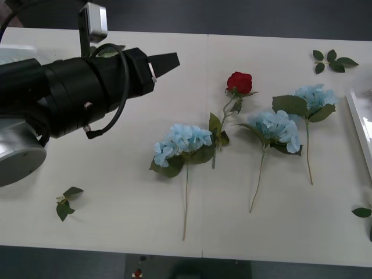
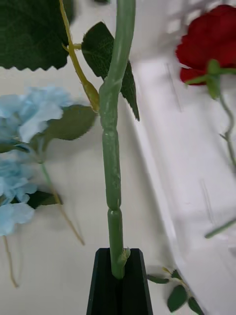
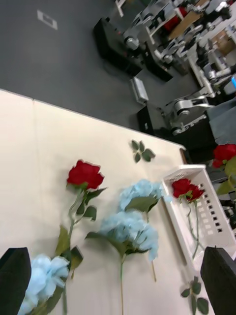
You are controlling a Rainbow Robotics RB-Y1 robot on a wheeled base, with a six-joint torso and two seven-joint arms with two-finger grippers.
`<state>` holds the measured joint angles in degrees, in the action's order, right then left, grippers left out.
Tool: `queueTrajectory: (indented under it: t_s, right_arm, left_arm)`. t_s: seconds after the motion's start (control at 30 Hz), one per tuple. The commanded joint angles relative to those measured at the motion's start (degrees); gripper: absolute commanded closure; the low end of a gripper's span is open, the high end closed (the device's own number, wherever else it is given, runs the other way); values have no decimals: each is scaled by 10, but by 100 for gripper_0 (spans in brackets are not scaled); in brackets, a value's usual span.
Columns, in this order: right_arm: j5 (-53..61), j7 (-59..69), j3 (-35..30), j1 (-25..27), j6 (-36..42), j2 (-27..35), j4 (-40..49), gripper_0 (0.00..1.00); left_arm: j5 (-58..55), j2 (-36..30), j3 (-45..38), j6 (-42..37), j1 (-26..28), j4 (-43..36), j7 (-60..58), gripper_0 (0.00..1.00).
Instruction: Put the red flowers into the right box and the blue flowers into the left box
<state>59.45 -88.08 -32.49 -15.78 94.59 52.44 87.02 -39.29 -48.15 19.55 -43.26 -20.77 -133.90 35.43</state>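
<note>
Red rose lies on the table, with three blue flowers beside it. Left arm reaches out over the table's left side, well above the flowers. Its gripper points toward the rose, far from it, and its black fingers are wide apart and hold nothing. Right gripper is closed on the end of a green rose stem. That stem hangs beside the right box, where another red rose lies inside.
</note>
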Motion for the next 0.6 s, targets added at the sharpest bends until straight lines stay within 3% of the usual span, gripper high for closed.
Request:
queueTrajectory:
  t_s: [0.03,0.33,0.6]
  right_arm:
    - [-56,31,4,0,2,31,-7,100]
    - [-130,25,10,-7,-70,31,-121,100]
    - [-184,22,45,-32,-156,31,-207,100]
  left_arm:
    - [-1,-6,-1,-62,31,-39,90,0]
    - [-11,0,7,-216,72,-68,118,0]
    - [40,29,57,-290,72,-68,105,0]
